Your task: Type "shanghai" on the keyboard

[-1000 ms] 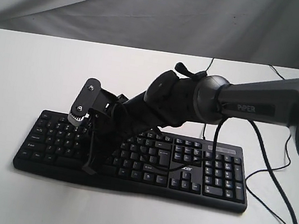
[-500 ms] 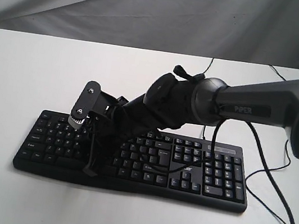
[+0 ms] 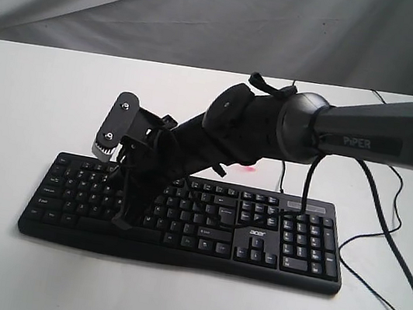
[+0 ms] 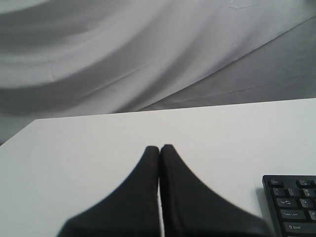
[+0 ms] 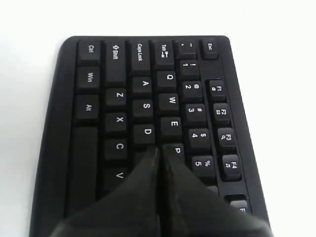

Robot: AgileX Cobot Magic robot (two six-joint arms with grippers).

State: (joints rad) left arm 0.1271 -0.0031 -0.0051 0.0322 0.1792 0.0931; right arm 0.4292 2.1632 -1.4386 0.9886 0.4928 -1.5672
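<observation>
Keyboard (image 3: 287, 242): we see a wide black board with white-lettered keys and a number pad, lying flat near the front edge of the white table (image 3: 27, 95), its long side running across the exterior view.
Logo: a small white "acer" mark sits between the letter block and the number pad.
Cable (image 3: 280, 184): a thin black lead leaves the keyboard's far edge and runs toward the back of the table.
Right arm (image 3: 366, 137): we find it reaching in from the right and across the middle, with "PiPER" lettered on its grey link.
Right gripper (image 3: 121, 222): its two black fingers are pressed together with no gap and nothing between them. The tips point down over the left half of the letter block, and in the right wrist view they lie just beside D and E. We cannot tell whether they touch a key.
Wrist camera (image 3: 116, 131): a small black and grey unit stands out above the right gripper.
Left gripper (image 4: 159, 148): we see its fingers likewise closed on nothing, held over bare table, with only the keyboard's Caps Lock and Shift corner near.
Backdrop: a grey cloth (image 3: 213, 14) hangs behind the table.
</observation>
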